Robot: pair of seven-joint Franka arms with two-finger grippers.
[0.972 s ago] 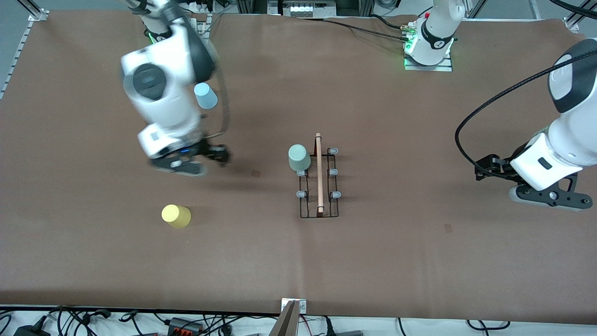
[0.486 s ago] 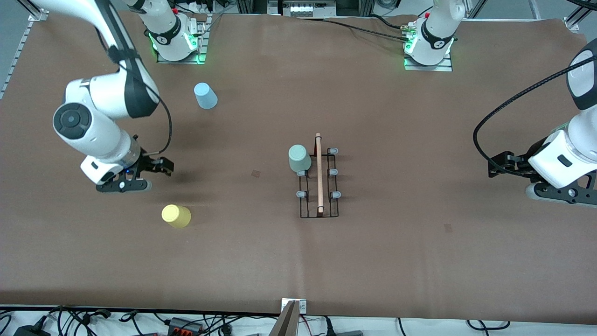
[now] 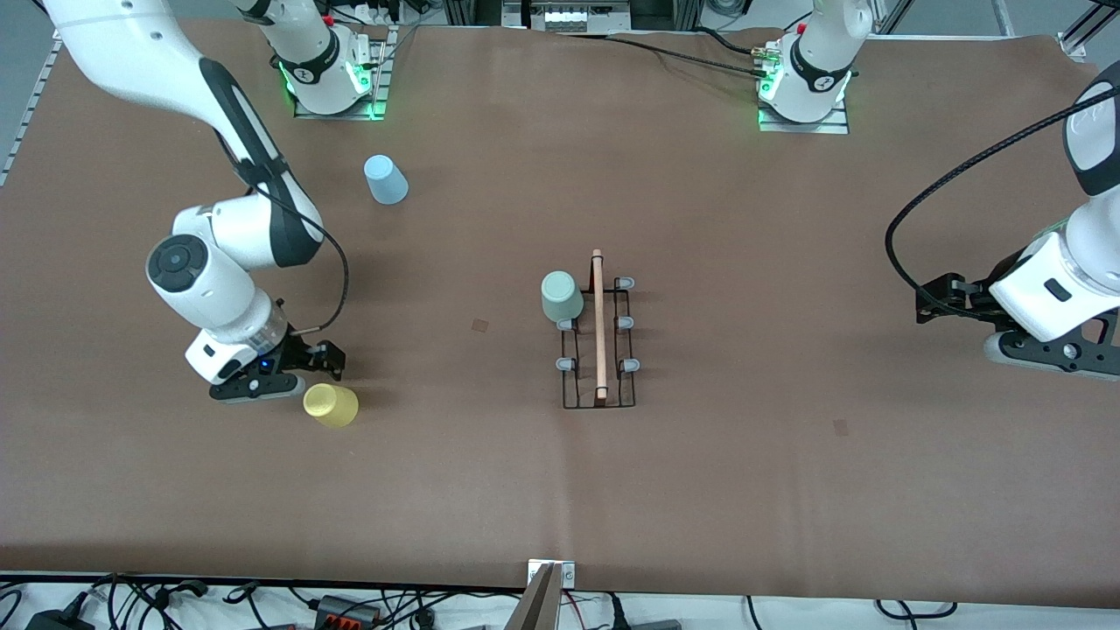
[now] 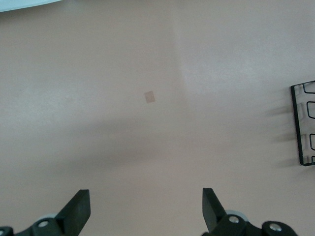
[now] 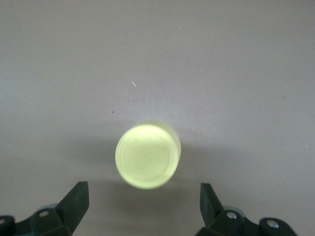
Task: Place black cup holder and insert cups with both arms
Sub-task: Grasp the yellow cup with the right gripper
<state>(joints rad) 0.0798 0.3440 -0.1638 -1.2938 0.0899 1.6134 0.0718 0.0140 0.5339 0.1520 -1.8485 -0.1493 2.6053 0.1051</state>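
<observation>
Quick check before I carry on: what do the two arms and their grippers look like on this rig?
Both arms are glossy white jointed Frankas with black joint bands and round black caps. A black cable loops along each forearm. The right gripper and left gripper are black two-finger units on black brackets; the right one shows a small blue light. In the wrist views the fingers are black and wedge-shaped. Each base glows green.

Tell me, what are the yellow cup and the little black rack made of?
The yellow cup looks like plastic: smooth, one plain colour, glowing a bit see-through in the light. The black rack looks like thin metal wire painted black, with what seems a pale wooden rod on top and grey, perhaps rubbery, peg tips.
</observation>
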